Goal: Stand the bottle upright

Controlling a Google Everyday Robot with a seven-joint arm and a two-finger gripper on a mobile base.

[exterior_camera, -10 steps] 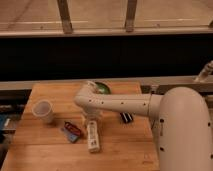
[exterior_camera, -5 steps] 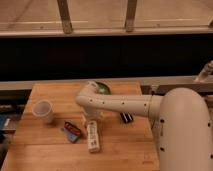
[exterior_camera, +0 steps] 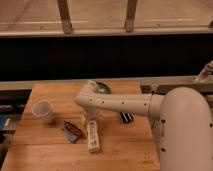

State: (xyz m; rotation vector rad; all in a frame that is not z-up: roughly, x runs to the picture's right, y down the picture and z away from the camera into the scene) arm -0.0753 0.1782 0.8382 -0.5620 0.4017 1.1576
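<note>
White cup (exterior_camera: 43,111), green bowl (exterior_camera: 104,88), maybe wrapper (exterior_camera: 73,131).

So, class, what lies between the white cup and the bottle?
In the camera view, a red-and-blue packet lies between cup and bottle; the gripper is at the bottle's far end.

The gripper (exterior_camera: 92,119) hung at the bottle's (exterior_camera: 93,137) upper end, and whether the two touched could not be told. The robot's arm (exterior_camera: 120,104) covered most of the green bowl (exterior_camera: 104,87) and one end of the black bar (exterior_camera: 126,118). Its white body (exterior_camera: 187,130), cut off at the right and bottom edges, hid part of the desk's (exterior_camera: 55,95) right edge. Print on the bottle and the red-and-blue packet (exterior_camera: 72,131) was too blurred to read.
</note>
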